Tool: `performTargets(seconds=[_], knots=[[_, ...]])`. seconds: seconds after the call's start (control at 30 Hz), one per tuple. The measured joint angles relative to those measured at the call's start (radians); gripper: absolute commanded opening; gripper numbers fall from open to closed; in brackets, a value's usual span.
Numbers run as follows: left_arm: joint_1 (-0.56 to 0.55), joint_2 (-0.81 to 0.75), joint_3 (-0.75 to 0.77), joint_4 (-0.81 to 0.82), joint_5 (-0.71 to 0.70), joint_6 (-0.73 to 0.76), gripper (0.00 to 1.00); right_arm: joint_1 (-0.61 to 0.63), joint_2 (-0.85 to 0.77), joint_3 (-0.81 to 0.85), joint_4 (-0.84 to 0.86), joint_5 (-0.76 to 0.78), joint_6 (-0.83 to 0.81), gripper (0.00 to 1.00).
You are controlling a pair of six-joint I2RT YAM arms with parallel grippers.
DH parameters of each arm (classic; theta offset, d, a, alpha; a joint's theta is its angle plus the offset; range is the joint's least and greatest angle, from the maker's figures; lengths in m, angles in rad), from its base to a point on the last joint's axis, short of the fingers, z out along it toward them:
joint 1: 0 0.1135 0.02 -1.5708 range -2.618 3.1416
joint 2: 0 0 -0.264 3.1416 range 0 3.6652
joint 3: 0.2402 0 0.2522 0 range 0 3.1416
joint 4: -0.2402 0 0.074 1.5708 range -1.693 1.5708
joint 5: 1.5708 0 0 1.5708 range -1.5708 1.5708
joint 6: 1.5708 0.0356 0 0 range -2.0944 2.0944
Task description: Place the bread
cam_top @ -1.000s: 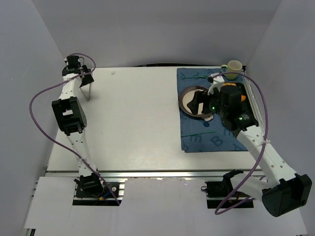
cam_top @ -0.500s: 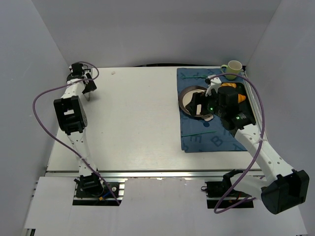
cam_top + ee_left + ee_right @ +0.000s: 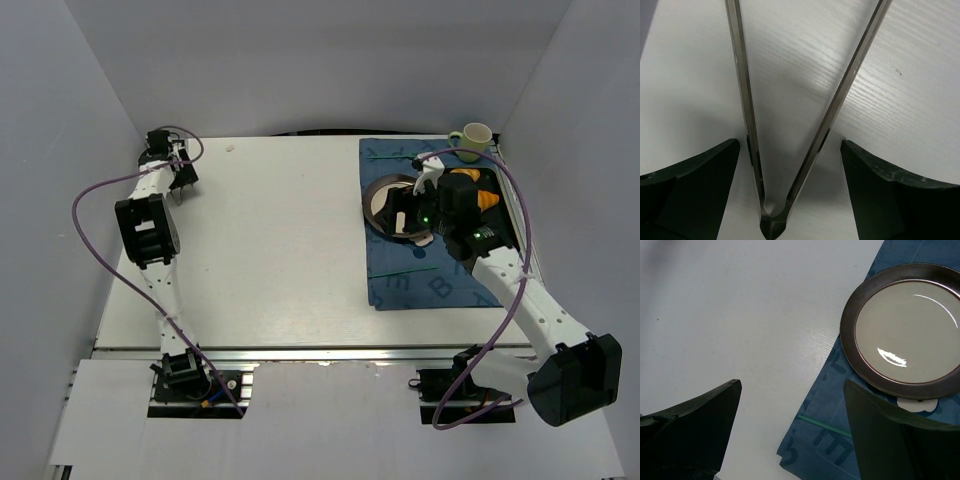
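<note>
The bread (image 3: 487, 199) shows as two golden-orange pieces in a black tray, mostly hidden behind my right arm. My right gripper (image 3: 397, 212) (image 3: 792, 382) hovers open at the left rim of the round dark-rimmed plate (image 3: 385, 196) (image 3: 905, 330), with nothing between its fingers. At the table's far left my left gripper (image 3: 176, 178) (image 3: 790, 142) is open and straddles a pair of metal tongs (image 3: 771, 220) lying spread in a V on the white table. Its fingers (image 3: 695, 185) stand just outside the tong arms.
The blue mat (image 3: 420, 275) (image 3: 840, 445) covers the right part of the table, with thin green lines on it. A pale green cup (image 3: 475, 138) stands at the mat's far right corner. White walls close in on the left, back and right.
My left wrist has moved nearer and to the right, down over the tongs. The right arm has shifted slightly left over the plate's edge.
</note>
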Motion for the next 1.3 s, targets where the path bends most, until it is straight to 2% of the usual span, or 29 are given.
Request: performTargets(seconds=[0.57, 0.73, 0.97, 1.3], knots=[[0.03, 0.097, 0.161, -0.022, 0.058, 0.067, 0.93, 0.0, 0.043, 0.0, 0.012, -0.013, 0.012, 0.88], [0.032, 0.098, 0.163, -0.014, 0.066, 0.083, 0.92, 0.0, 0.044, 0.0, 0.016, -0.017, 0.019, 0.88], [0.035, 0.108, 0.169, 0.009, 0.084, 0.098, 0.84, 0.0, 0.054, 0.0, 0.018, -0.025, 0.022, 0.88], [0.035, 0.084, 0.096, 0.106, 0.096, 0.116, 0.8, 0.0, 0.056, 0.0, 0.018, -0.032, 0.023, 0.88]])
